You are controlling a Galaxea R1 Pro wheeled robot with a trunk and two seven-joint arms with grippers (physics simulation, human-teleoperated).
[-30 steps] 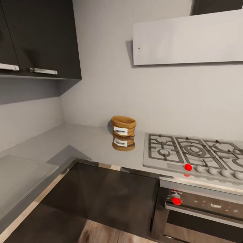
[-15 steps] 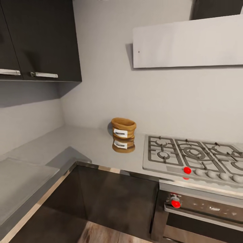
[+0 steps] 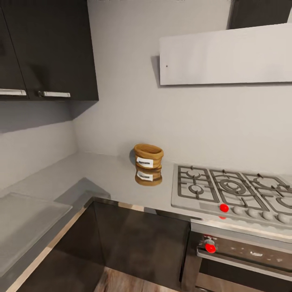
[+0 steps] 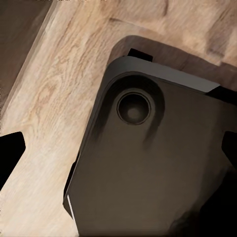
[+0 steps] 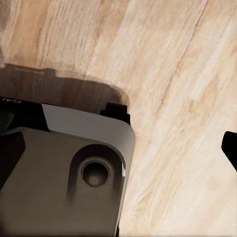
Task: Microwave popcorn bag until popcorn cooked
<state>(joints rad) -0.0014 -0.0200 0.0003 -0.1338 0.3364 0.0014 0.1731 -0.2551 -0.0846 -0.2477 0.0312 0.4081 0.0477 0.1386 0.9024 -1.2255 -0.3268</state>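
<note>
The left gripper's (image 4: 118,153) jaws stand apart: its dark fingertips (image 4: 11,148) sit at opposite edges of the left wrist view, with nothing between them but the robot's dark base (image 4: 148,163) and the wood floor (image 4: 54,98) below. Of the right gripper, both dark fingertips show at opposite edges of its wrist view, over the floor and the base's grey corner; those jaws are apart too.

In the head view, from left to right: two dark wall cabinets (image 3: 52,44) with steel handles fill the upper left. Under them the grey countertop (image 3: 81,178) runs round an inner corner, a flat grey board (image 3: 28,211) lying on it at the lower left. One bag (image 3: 149,156) stands at the frame's centre, upright on the countertop near the wall, its long axis vertical, its open rolled mouth up and its white label facing the camera; its mirror image lies in the glossy top beneath it. Just right of it sits the hob (image 3: 231,192) with one red knob, the white hood (image 3: 227,54) above, and the oven (image 3: 243,259) with another red knob at the lower right.
</note>
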